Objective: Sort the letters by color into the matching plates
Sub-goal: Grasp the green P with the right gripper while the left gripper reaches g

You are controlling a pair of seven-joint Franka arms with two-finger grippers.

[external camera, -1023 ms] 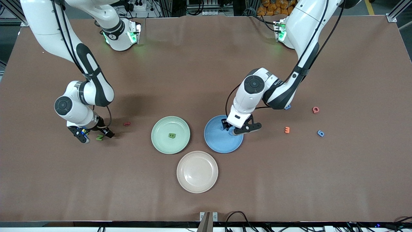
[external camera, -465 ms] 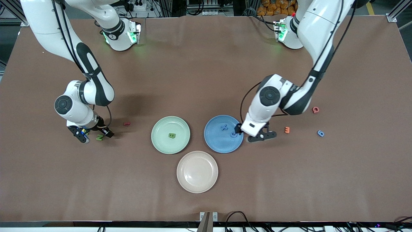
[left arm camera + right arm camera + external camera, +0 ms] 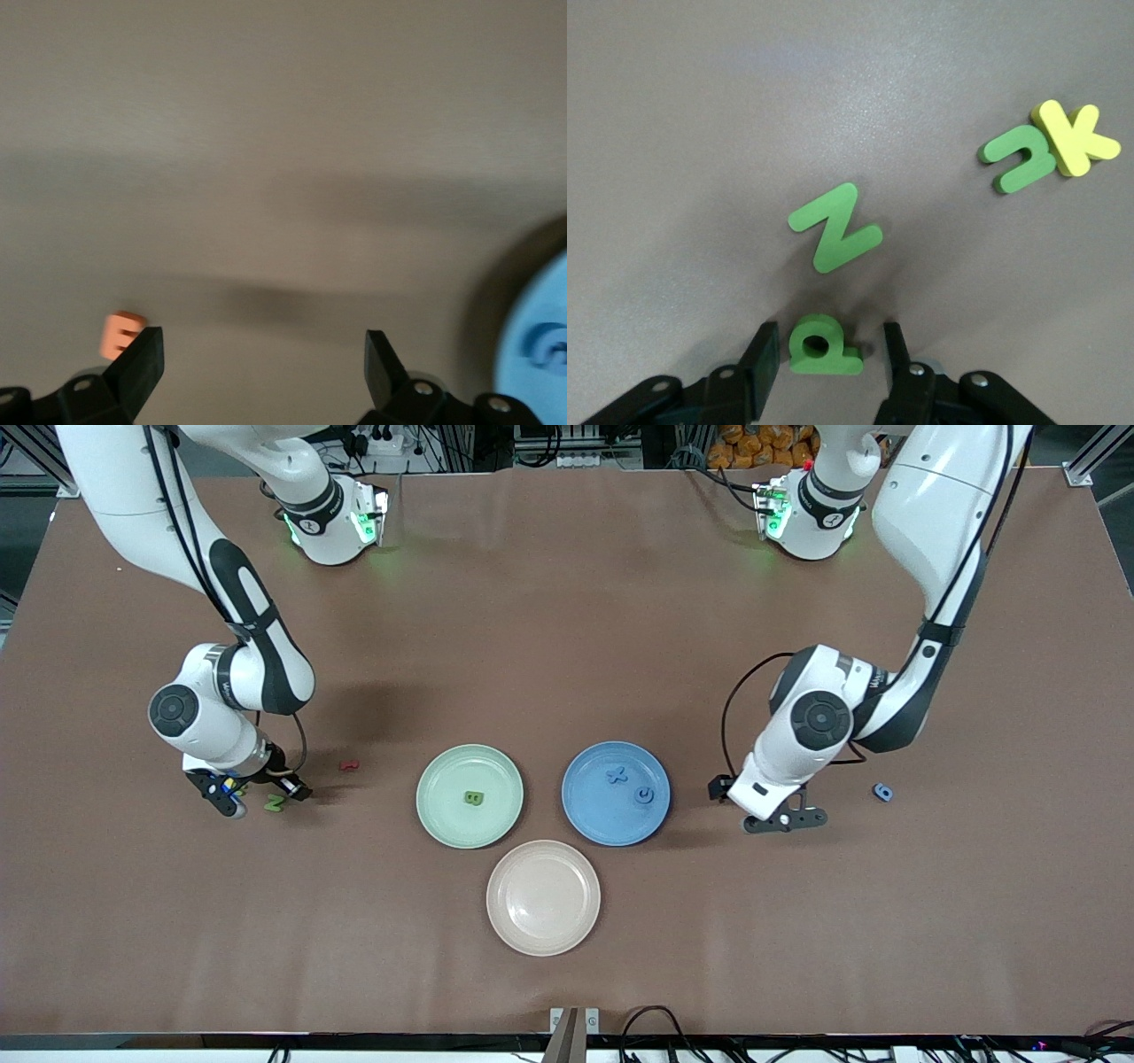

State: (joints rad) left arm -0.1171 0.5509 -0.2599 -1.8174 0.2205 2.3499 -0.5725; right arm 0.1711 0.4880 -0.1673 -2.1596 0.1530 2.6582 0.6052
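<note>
**A:** Front view: why do the three plates sit together at mid-table?

**B:** Grouped there, both arms can reach them. The pale green plate (image 3: pixel 469 796) lies toward the right arm's end and carries one green letter (image 3: pixel 475 798). The blue plate (image 3: pixel 616 793) lies toward the left arm's end and carries two blue letters, a cross shape (image 3: pixel 617 775) and a round one (image 3: pixel 644 795). The beige plate (image 3: pixel 543 897), nearest the camera, shows nothing on it.

**A:** What of the grippers?

**B:** The left gripper (image 3: pixel 769 804) stands over bare table just beside the blue plate, jaws spread wide and holding nothing. This suits an arm heading for a loose letter. An orange letter (image 3: pixel 120 334) shows by one fingertip in its wrist view, and a blue letter (image 3: pixel 882 792) lies toward that arm's end of the table.

**A:** And the right?

**B:** The right gripper (image 3: pixel 831 359) is low at the table, fingers bracketing a green P-like letter (image 3: pixel 821 345). Gaps still show on both sides, so no grip is made yet.

**A:** Orientation of that letter?

**B:** It lies flat, its stem running crosswise between the fingers and its loop pointing away from the wrist. The green N (image 3: pixel 835 227) lies just past it, long axis on a diagonal. A green n (image 3: pixel 1021 162) and a yellow K (image 3: pixel 1073 136) touch, well apart from these.
</note>
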